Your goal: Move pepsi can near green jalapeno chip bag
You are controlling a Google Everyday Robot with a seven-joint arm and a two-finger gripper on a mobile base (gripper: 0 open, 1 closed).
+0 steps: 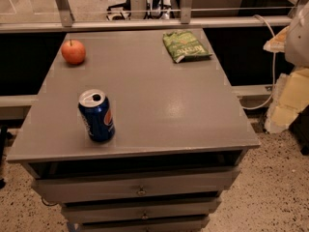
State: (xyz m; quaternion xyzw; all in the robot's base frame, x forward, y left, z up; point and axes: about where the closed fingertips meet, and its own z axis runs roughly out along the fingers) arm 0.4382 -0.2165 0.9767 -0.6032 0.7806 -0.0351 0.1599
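A dark blue pepsi can (97,116) stands upright near the front left corner of a grey counter (159,105), its silver top facing up and its round red, white and blue logo turned toward the right. It stands alone, touching only the counter. The green jalapeno chip bag (186,45) lies flat at the back right of the counter, close to the far edge, with its pale lettering facing up. The can and the bag are well apart, at opposite corners, with bare grey surface between them. A round red apple (73,51) sits at the back left corner, stem up, well behind the can and well to the left of the bag. The robot's hand (289,103) shows as a pale yellowish shape at the right edge of the view, off the counter's right side and lower than the white arm casing (298,37) above it. It is well apart from the can, the bag and the apple, and whether it is released or clenched cannot be told. A pale cable (273,66) loops down beside the counter's right edge. Under the counter top are grey drawers (140,186) with small knobs, and the unit stands on a speckled floor (270,197).
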